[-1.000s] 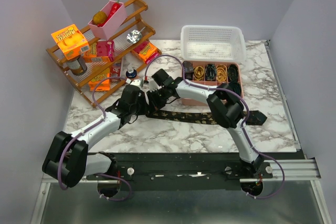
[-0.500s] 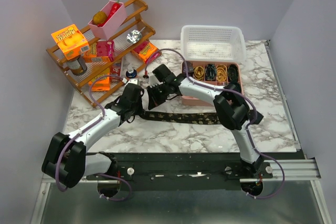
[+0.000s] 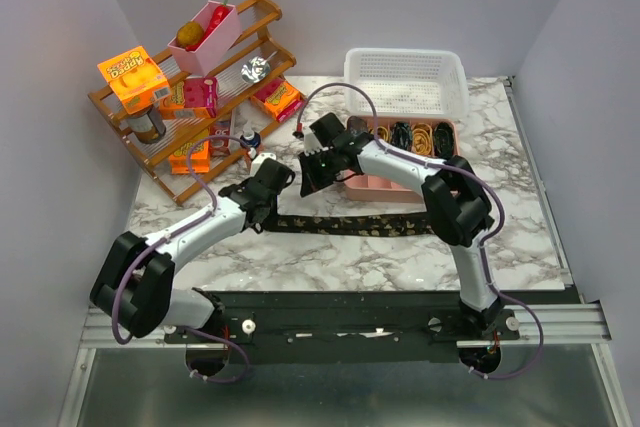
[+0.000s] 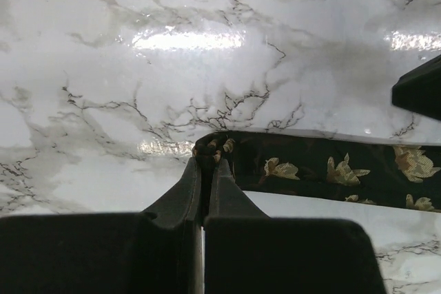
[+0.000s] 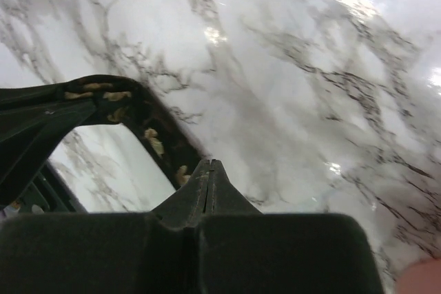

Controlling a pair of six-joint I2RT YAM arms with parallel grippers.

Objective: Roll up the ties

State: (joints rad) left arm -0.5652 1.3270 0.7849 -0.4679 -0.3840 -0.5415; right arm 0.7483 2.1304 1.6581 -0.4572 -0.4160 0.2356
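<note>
One tie, black with small gold flowers, lies flat across the marble table. Its right end is hidden behind my right arm. My left gripper is shut on the tie's bunched left end, which shows pinched between the fingertips in the left wrist view; the tie runs off to the right from there. My right gripper hangs shut just beyond the tie, towards the pink box. In the right wrist view, nothing shows between its closed tips, and the tie passes behind them. Several bundled cables sit coiled in the box.
The pink divided box stands right behind my right gripper. A white mesh basket is beyond it. A wooden rack with juice cartons, jars and a pink tub fills the back left corner.
My right gripper has drawn back from over the tie towards the pink box, and its elbow swung right. My left gripper shifted slightly left, still holding the tie's end.
</note>
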